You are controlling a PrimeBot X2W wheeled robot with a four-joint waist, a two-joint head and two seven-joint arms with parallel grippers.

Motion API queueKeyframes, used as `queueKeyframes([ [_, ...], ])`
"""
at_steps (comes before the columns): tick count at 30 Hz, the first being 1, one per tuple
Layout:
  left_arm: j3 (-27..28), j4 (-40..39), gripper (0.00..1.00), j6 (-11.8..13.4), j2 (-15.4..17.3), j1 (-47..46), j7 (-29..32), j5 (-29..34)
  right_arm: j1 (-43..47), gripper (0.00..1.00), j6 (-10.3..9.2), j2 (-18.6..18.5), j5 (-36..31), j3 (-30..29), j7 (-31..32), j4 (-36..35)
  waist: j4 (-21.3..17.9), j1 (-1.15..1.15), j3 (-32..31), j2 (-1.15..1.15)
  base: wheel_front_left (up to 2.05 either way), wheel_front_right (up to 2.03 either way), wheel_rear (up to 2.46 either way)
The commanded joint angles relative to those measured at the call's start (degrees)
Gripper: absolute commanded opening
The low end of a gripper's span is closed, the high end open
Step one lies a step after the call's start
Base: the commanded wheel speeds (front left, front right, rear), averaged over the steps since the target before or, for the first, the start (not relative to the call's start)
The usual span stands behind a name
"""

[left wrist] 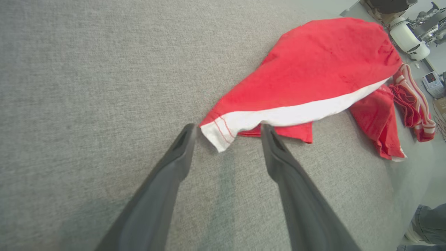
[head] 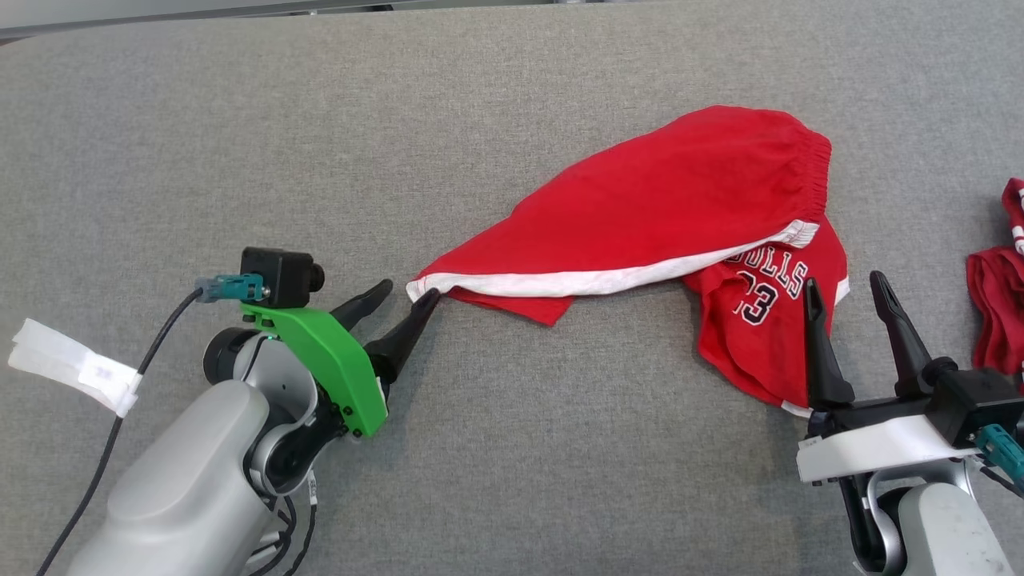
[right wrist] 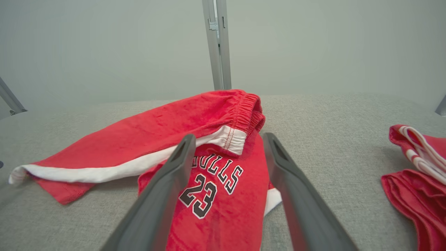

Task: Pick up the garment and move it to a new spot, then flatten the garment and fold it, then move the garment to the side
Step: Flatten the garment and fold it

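Note:
The garment (head: 664,200) is a pair of red shorts with white side stripes and a "BULLS 23" print, lying crumpled on the grey table (head: 240,144). One leg stretches left, the other hangs toward the front. My left gripper (head: 412,290) is open at the tip of the left leg. In the left wrist view, the garment's (left wrist: 313,66) white hem corner rests on the table between the spread fingers of the left gripper (left wrist: 228,127). My right gripper (head: 845,279) is open, fingers spread over the printed leg. The right wrist view shows that gripper (right wrist: 229,136) just above the garment (right wrist: 156,136).
A second red and white garment (head: 996,304) lies bunched at the table's right edge. A white tag (head: 72,364) hangs on the left arm's cable. A person's leg in jeans (left wrist: 428,223) stands beyond the table edge. A metal post (right wrist: 217,42) rises behind the table.

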Motion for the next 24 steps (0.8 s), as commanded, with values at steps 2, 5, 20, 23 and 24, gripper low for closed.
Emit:
queueKeyframes([
  [2,-0.4,1.5,1.00,-0.7,0.0,1.1,-0.3,-0.5,0.8,1.00,-0.02,-0.2,-0.2,-0.2,-0.2,-0.2,0.0,0.00,-0.2,0.39,0.00,0.00,0.00],
  [5,-0.6,2.5,1.00,-1.0,1.0,1.6,-1.3,-1.0,1.3,1.00,-0.02,-0.2,0.0,-0.4,-0.2,-0.2,-0.2,0.00,-0.9,0.39,0.00,0.00,0.00],
  [20,3.7,-5.4,1.00,8.7,6.4,14.4,-20.8,6.2,5.1,1.00,-0.02,-0.2,-1.5,-4.6,-0.2,-2.5,-0.7,0.00,-6.2,0.39,0.00,0.00,0.00],
  [23,6.3,-6.9,1.00,12.1,6.4,18.3,-22.6,7.8,5.9,1.00,-0.02,-0.2,-2.2,-5.3,-0.2,-2.4,-0.1,0.00,-7.7,0.39,0.00,0.00,0.00],
  [24,7.1,-7.3,1.00,12.9,6.6,19.4,-22.9,9.0,6.3,1.00,-0.02,-0.2,-2.4,-5.5,-0.2,-2.3,0.2,0.00,-8.1,0.39,0.00,0.00,0.00],
])
